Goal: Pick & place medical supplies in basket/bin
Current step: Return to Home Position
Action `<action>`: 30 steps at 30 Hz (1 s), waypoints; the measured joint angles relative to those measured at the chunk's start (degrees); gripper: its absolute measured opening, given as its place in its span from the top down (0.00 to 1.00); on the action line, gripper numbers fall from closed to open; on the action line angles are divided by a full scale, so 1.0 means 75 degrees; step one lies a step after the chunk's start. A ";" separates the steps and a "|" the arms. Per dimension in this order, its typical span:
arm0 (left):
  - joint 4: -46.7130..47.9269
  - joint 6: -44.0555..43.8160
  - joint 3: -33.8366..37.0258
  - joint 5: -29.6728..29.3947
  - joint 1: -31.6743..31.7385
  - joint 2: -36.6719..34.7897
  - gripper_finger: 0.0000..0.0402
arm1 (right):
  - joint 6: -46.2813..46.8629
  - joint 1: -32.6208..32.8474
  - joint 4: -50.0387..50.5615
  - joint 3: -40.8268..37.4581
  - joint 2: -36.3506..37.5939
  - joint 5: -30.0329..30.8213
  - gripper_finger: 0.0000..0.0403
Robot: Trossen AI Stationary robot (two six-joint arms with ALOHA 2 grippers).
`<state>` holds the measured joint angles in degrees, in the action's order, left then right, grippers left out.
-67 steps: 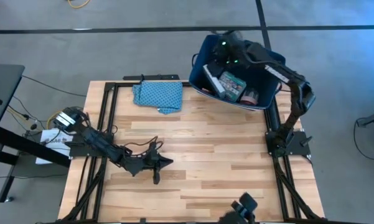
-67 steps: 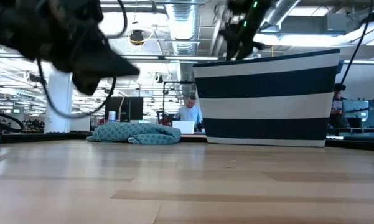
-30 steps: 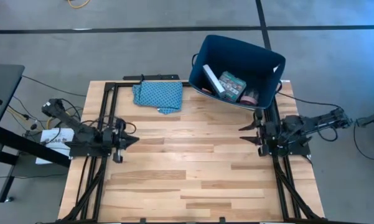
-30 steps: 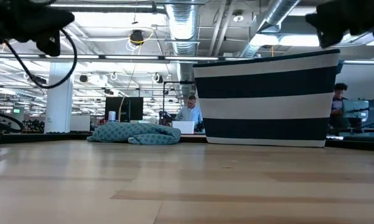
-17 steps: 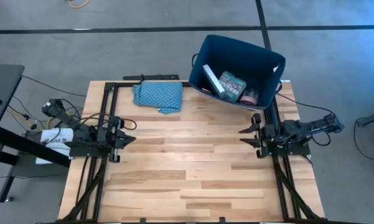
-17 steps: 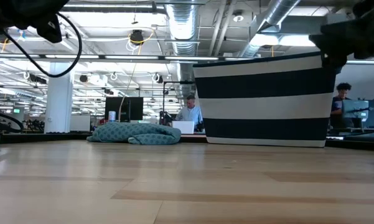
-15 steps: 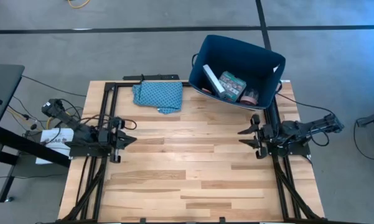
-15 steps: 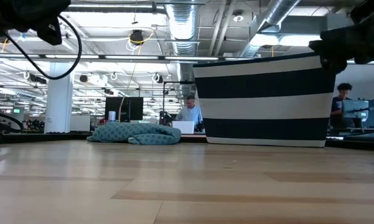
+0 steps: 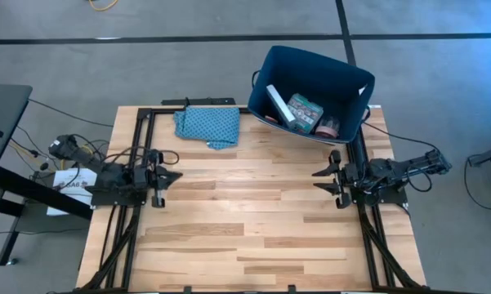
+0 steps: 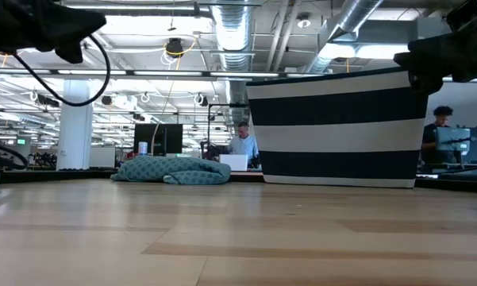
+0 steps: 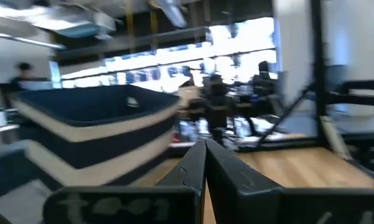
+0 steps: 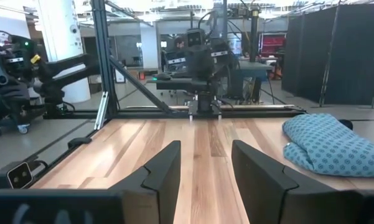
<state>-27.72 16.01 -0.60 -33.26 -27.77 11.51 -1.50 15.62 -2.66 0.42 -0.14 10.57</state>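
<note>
Closed hand (image 11: 205,149), striped bin (image 11: 93,134) beyond

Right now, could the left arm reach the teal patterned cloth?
Probably yes. The left gripper sits at the left edge of the table, and only bare wood lies between it and the teal patterned cloth.

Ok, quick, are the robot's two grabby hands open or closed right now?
The left gripper is shut, empty.
The right gripper is open, empty.

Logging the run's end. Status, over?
Left gripper shut, left edge. Right gripper open, right edge. Supplies in bin. Cloth beside bin, clear of both.
</note>
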 joint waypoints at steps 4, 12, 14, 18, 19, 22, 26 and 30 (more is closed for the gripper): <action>0.0135 -0.0113 0.0003 0.0276 0.0811 -0.0003 1.00 | 0.0000 0.0000 0.0000 -0.0003 0.0000 0.0000 0.67; 0.1146 -0.0804 0.0012 0.1916 0.2309 -0.0003 1.00 | 0.0003 0.0000 0.0003 -0.0008 0.0000 0.0000 0.67; 0.1262 -0.0980 0.0014 0.2359 0.2610 -0.0003 1.00 | 0.0003 0.0000 0.0003 -0.0008 0.0000 0.0000 0.67; 0.1100 -0.0831 0.0017 0.2604 0.3065 -0.0006 1.00 | 0.0003 0.0000 0.0003 -0.0008 0.0000 0.0000 0.66; 0.0997 -0.0719 0.0017 0.2696 0.3162 -0.0006 1.00 | 0.0003 0.0000 0.0003 -0.0008 0.0000 0.0000 0.66; 0.0883 -0.0518 0.0020 0.3145 0.3419 -0.0009 1.00 | 0.0003 0.0000 0.0003 -0.0011 0.0000 0.0000 0.66; 0.1304 -0.0740 0.0023 0.3067 0.3622 -0.0006 1.00 | 0.0003 0.0000 0.0006 -0.0014 0.0000 0.0000 0.67; 0.2812 -0.1154 -0.0048 0.2773 0.3638 -0.0081 1.00 | 0.0003 0.0000 0.0006 -0.0014 0.0000 0.0000 0.67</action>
<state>-6.64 7.35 -0.96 -12.46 -0.49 10.90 -1.48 15.62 -2.61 0.32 -0.14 10.57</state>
